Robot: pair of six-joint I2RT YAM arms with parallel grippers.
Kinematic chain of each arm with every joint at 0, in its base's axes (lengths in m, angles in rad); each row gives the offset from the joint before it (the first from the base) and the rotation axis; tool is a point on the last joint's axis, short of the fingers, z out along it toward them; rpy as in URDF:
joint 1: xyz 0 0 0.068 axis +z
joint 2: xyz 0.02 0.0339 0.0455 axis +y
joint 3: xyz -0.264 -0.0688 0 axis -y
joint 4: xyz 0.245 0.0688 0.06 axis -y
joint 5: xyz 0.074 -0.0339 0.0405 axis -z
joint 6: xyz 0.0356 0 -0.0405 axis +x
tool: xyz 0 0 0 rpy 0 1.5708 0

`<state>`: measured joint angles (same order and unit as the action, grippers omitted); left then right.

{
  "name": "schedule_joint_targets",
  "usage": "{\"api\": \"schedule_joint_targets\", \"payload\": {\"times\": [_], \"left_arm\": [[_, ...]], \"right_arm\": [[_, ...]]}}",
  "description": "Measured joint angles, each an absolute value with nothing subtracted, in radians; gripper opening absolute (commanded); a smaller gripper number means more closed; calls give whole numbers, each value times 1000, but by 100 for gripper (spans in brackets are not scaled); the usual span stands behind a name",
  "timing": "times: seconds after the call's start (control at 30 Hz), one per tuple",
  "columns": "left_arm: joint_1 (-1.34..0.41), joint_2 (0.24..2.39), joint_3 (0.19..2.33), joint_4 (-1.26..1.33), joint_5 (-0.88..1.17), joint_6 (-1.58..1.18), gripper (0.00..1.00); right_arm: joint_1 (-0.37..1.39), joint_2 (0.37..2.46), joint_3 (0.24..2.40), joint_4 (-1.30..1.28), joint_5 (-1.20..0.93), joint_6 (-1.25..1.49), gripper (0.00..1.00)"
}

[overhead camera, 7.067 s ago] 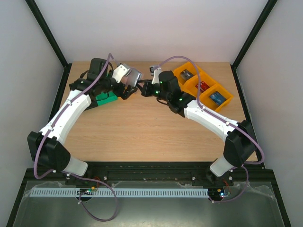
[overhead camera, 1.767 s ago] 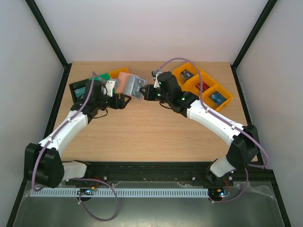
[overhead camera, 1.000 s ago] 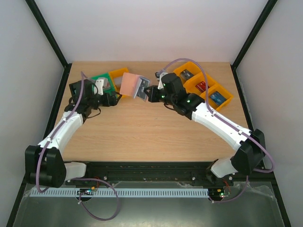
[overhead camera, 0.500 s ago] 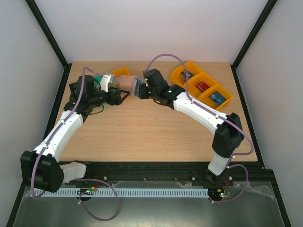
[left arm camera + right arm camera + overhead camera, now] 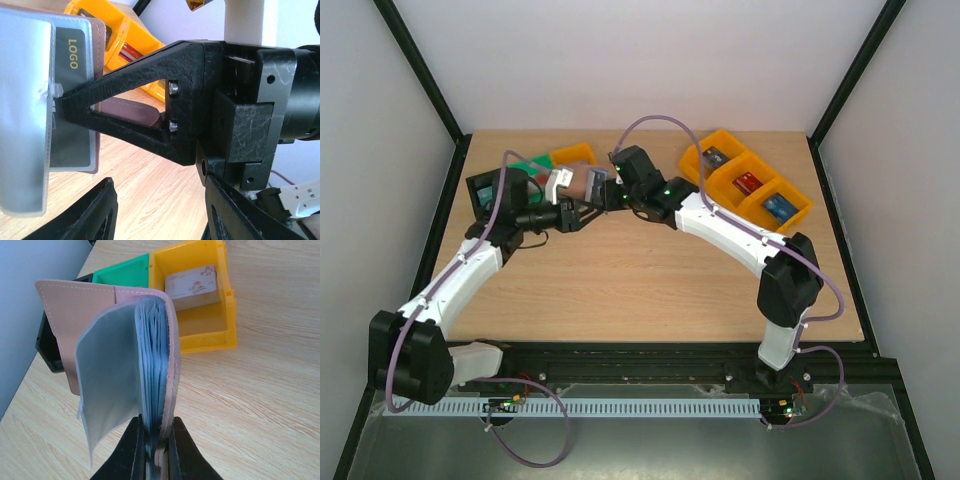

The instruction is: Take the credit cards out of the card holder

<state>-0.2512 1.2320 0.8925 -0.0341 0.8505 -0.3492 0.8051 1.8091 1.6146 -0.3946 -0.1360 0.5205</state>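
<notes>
My right gripper [image 5: 155, 442] is shut on the lower edge of the card holder [image 5: 150, 340]. It holds the holder upright above the table, tan cover outside and blue-clear sleeves fanned open. In the left wrist view a dark grey credit card [image 5: 70, 100] marked LOGO sits inside a clear sleeve. The right gripper's black finger [image 5: 150, 115] lies across that sleeve. My left gripper [image 5: 160, 215] is open just beside the holder, with only bare wood between its fingers. From above, the left gripper [image 5: 573, 211] and the right gripper [image 5: 604, 190] meet at the card holder [image 5: 583, 183].
Just behind the holder stand a yellow bin [image 5: 227, 315] holding a whitish card [image 5: 192, 282], a green bin [image 5: 122, 271] and a black bin [image 5: 47, 347]. A row of orange bins [image 5: 750, 165] with cards in them stands at the back right.
The right arm has carried the holder to the left, up to the left gripper. The left gripper has come in beside the holder and its jaws have narrowed.
</notes>
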Motion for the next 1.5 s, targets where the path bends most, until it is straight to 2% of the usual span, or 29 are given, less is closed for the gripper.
{"api": "schedule_joint_targets", "payload": {"times": [0.2, 0.37, 0.6, 0.93, 1.07, 1.27, 1.5], "left_arm": [[-244, 1242, 843, 99, 910, -516, 50], [-241, 1245, 841, 108, 873, -519, 54], [-241, 1264, 876, -14, 612, -386, 56], [-234, 1265, 918, -99, 369, -253, 59], [-218, 1265, 920, -107, 306, -224, 56], [-175, 1265, 948, -144, 377, -206, 47], [-116, 1253, 1007, -203, 518, -186, 48]], "right_arm": [[796, 1808, 1615, -382, -168, 532, 2], [787, 1808, 1613, -365, -194, 550, 2], [801, 1798, 1607, -313, -269, 584, 2], [801, 1791, 1595, -302, -282, 588, 1], [800, 1779, 1592, -301, -300, 576, 1], [800, 1758, 1589, -301, -343, 505, 2], [799, 1697, 1554, -272, -390, 415, 2]]}}
